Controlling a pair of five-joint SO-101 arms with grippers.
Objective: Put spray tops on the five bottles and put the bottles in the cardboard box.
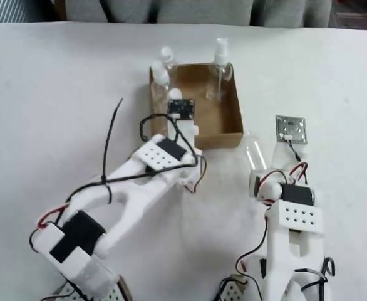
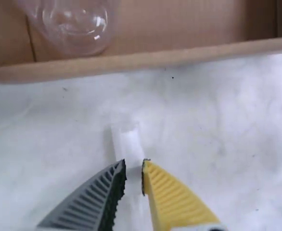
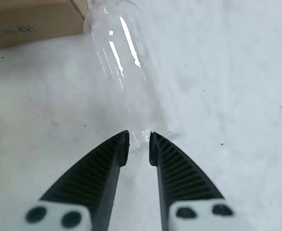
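No word or number can be read with certainty. There is one short line of bluish print on the outer side wall of the cardboard box [image 3: 30, 21], a little away from the box's corner. It is too blurred for its letters to be made out.

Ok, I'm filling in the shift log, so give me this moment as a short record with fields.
box: cardboard box, open-topped, on the table
in box: capped bottle, by the wall nearer the right arm
box's far corner, left arm's side: two white-topped bottles
left claw: slightly open and empty, over a white spray top beside the box's wall
right claw: nearly shut but empty, over the base of an uncapped bottle lying on the table
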